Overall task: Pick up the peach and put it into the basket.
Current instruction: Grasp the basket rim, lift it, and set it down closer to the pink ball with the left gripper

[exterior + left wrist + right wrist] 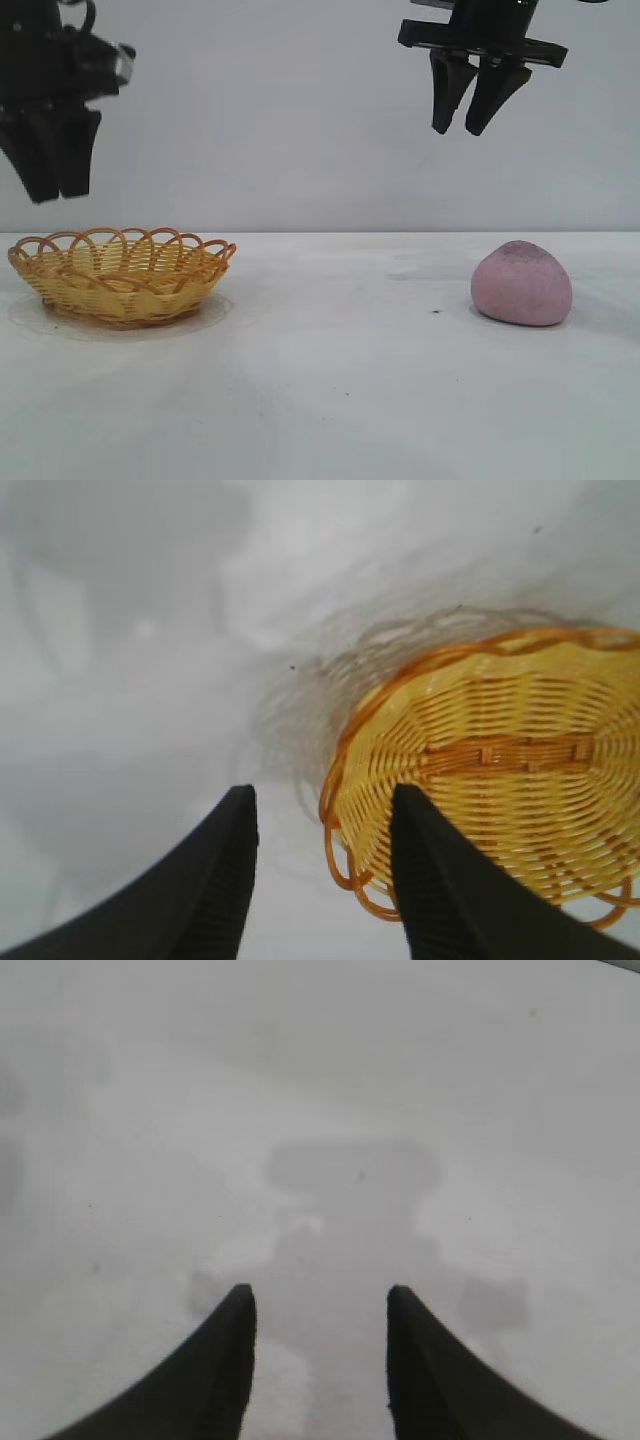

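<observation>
Peach (pixel 522 283) sits on the white counter (pixel 330 380), well apart from the basket (pixel 122 275) and to its right in the exterior view. Right claw (pixel 468 122) hangs high above the counter, up and slightly basket-side of the peach, not touching it; fingers parted, nothing between them. Right wrist view shows only bare counter and the claw's shadow; peach not in that view. Left claw (pixel 50 185) hangs above the basket's far-left rim, fingers parted, empty. In the left wrist view (pixel 320 880) one finger overlaps the basket rim (pixel 345 780). Left arm body cut off by frame edge; basket interior shows only weave.
</observation>
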